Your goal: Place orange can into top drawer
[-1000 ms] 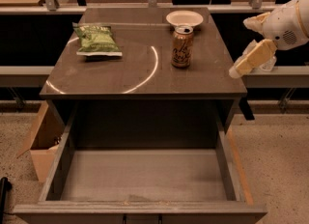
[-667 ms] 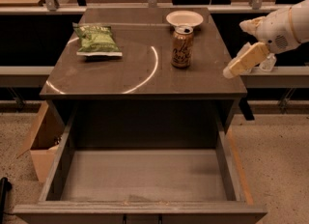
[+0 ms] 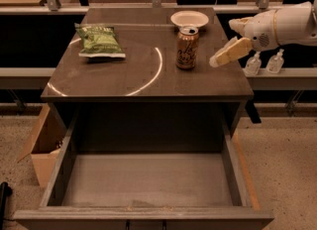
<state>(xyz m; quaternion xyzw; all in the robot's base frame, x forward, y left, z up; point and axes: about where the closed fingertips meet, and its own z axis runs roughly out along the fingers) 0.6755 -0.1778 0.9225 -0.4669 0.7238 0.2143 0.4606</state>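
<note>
The orange can (image 3: 187, 48) stands upright on the dark cabinet top (image 3: 138, 75), right of centre, its silver top showing. My gripper (image 3: 226, 41) hangs to the right of the can, at about can height and apart from it, with its tan fingers (image 3: 229, 53) spread open and empty. The top drawer (image 3: 148, 179) is pulled wide open below the cabinet top, and its flat grey bottom is bare.
A green chip bag (image 3: 100, 41) lies on the left of the cabinet top. A white bowl (image 3: 189, 19) sits behind the can. A brown cardboard box (image 3: 40, 144) stands on the floor to the left of the drawer. Two clear bottles (image 3: 264, 63) stand behind my arm.
My gripper has moved left, closer to the can. The can, the bag and the drawer have not moved.
</note>
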